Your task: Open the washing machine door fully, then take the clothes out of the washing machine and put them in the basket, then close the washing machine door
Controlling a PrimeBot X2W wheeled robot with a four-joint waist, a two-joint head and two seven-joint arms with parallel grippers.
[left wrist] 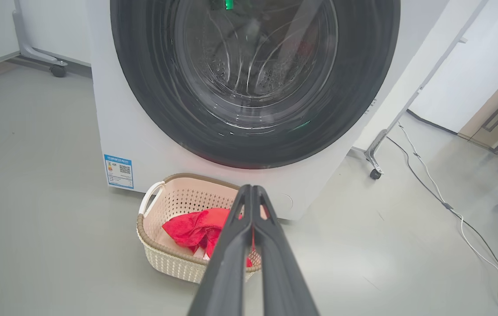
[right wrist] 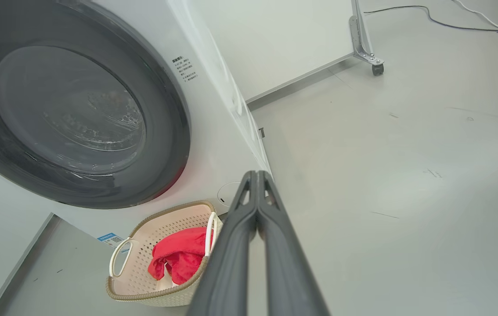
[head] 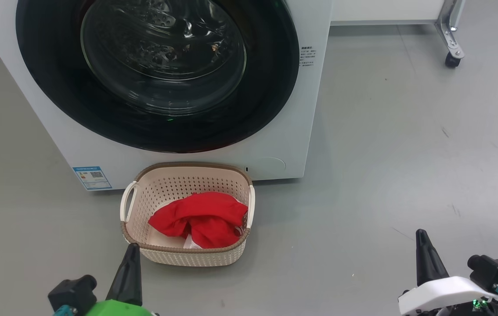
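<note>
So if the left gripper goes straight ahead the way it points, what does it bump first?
The left gripper probably meets the basket of red clothes first; riding higher, the washing machine behind it. Height is unclear.

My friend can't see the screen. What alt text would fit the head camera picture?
A white washing machine with its round black door shut stands on a grey floor, and a cream basket in front of it holds red clothes. The robot's left gripper and right gripper poke in at the bottom corners, both shut and empty.
</note>
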